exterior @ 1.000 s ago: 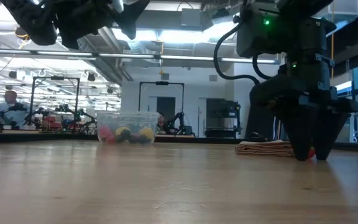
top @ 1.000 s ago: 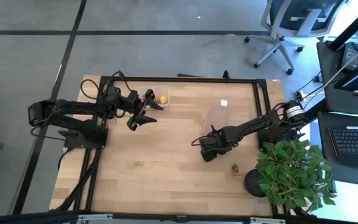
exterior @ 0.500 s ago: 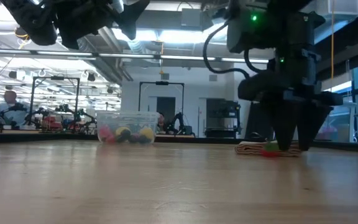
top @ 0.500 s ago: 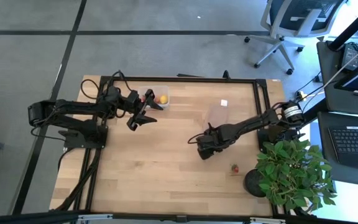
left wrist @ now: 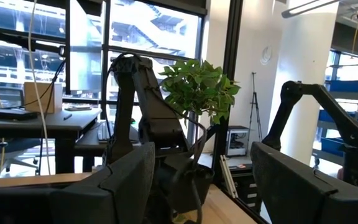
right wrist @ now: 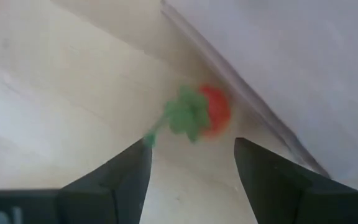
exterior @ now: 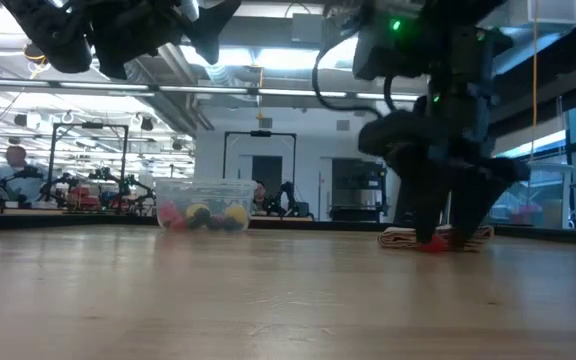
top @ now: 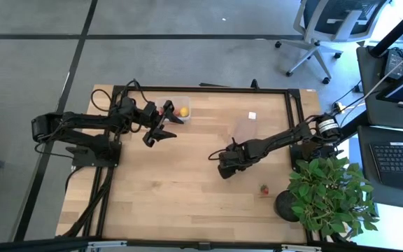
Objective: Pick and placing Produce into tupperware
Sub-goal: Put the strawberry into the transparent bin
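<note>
The clear tupperware (top: 180, 105) (exterior: 205, 204) stands near the table's far edge and holds red, yellow and dark produce pieces. My left gripper (top: 161, 127) (left wrist: 204, 186) hangs open above the table just beside the tub, touching nothing. My right gripper (top: 222, 169) (exterior: 448, 225) (right wrist: 191, 155) is open and low over the middle of the table. A red strawberry piece with a green top (right wrist: 204, 112) (exterior: 430, 243) lies on the wood just ahead of its fingertips, untouched. Another red piece (top: 263, 189) lies near the plant pot.
A potted leafy plant (top: 324, 192) stands at the table's right near corner. A folded pinkish-tan cloth (top: 243, 129) lies on the table's far right part, and a pale straight edge (right wrist: 247, 99) runs right beside the strawberry piece. The cloth shows behind the right gripper.
My right gripper has travelled toward the table's left, staying low over the wood and open. My left arm has kept still.
</note>
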